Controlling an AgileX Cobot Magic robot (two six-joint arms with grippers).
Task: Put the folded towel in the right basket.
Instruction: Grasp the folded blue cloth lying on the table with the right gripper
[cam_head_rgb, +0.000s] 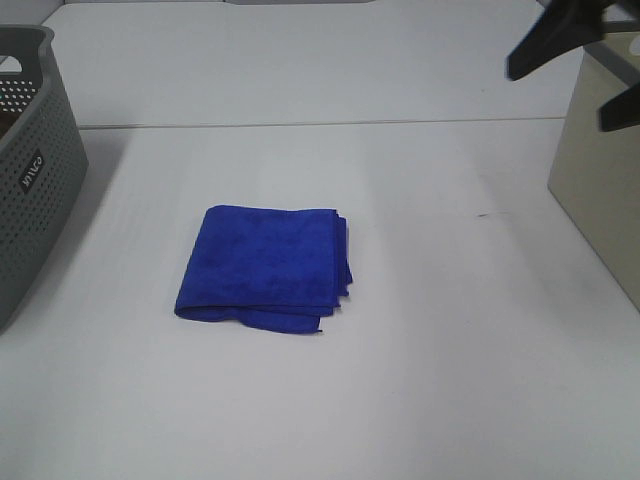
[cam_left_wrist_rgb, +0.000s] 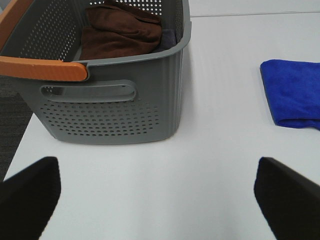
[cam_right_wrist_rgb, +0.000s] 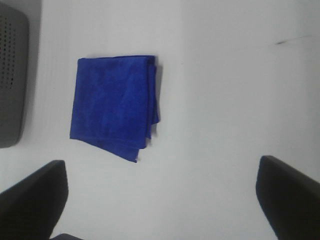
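Note:
A folded blue towel (cam_head_rgb: 265, 268) lies flat on the white table (cam_head_rgb: 450, 350), near its middle. It also shows in the right wrist view (cam_right_wrist_rgb: 115, 102) and at the edge of the left wrist view (cam_left_wrist_rgb: 295, 92). The right basket (cam_head_rgb: 600, 190) is beige and stands at the table's right edge. My right gripper (cam_head_rgb: 585, 75) hangs high at the top right, above that basket, open and empty (cam_right_wrist_rgb: 160, 200), well away from the towel. My left gripper (cam_left_wrist_rgb: 160, 200) is open and empty, high over the table near the grey basket; it is out of the exterior high view.
A grey perforated basket (cam_head_rgb: 30, 170) stands at the left edge. In the left wrist view it has an orange handle (cam_left_wrist_rgb: 42, 67) and holds a brown cloth (cam_left_wrist_rgb: 120, 32). A seam (cam_head_rgb: 320, 125) crosses the far table.

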